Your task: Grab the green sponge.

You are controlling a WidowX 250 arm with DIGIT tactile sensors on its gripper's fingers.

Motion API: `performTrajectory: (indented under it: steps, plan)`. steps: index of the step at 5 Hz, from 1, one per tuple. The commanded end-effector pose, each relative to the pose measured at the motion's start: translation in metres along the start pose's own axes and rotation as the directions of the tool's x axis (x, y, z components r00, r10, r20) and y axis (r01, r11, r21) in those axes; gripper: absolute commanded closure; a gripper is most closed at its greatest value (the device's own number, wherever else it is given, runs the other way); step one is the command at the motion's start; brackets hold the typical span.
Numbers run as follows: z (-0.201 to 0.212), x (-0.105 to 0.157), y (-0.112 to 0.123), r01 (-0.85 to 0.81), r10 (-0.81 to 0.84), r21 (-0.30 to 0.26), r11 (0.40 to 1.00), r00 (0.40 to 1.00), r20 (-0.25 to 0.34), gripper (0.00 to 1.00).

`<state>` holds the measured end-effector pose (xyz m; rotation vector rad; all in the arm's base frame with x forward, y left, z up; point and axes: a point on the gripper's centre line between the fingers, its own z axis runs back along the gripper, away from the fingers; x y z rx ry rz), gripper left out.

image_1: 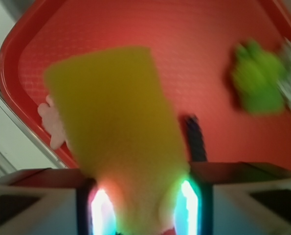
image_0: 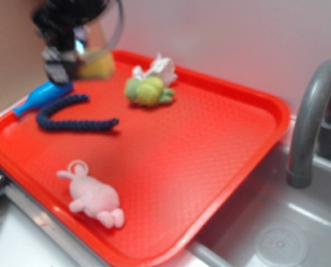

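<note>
From the exterior view, the gripper (image_0: pixel 70 55) hangs over the far left corner of the red tray (image_0: pixel 221 167), and the green sponge (image_0: pixel 98 64) — yellow to the eye — sits right against it, seemingly lifted off the tray, though blur hides the contact. Below lie the blue bottle-shaped toy (image_0: pixel 40 95) and the dark blue rope (image_0: pixel 70 117); the green plush toy (image_0: pixel 148 89) and pink bunny (image_0: pixel 95 196) lie apart.

In the wrist view, the sponge fills the middle, its narrow end pinched between the 2 fingers (image_1: pixel 94 205) — the gripper is clamped on it. To finish well, I would keep pressure steady and lift straight up; foam squeezed at a thin edge can slip.
</note>
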<state>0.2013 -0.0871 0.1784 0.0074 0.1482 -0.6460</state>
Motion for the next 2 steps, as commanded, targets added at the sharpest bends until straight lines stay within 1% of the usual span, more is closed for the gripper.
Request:
performTrajectory:
  steps: [1,2]
  plan:
    - [0.0427,-0.0512,-0.0166,-0.476,0.474,-0.022,0.879,0.869,0.144,1.00]
    - [0.0428,-0.0602,-0.0152,-0.419,0.405,0.022,0.908,0.889,0.214,1.00]
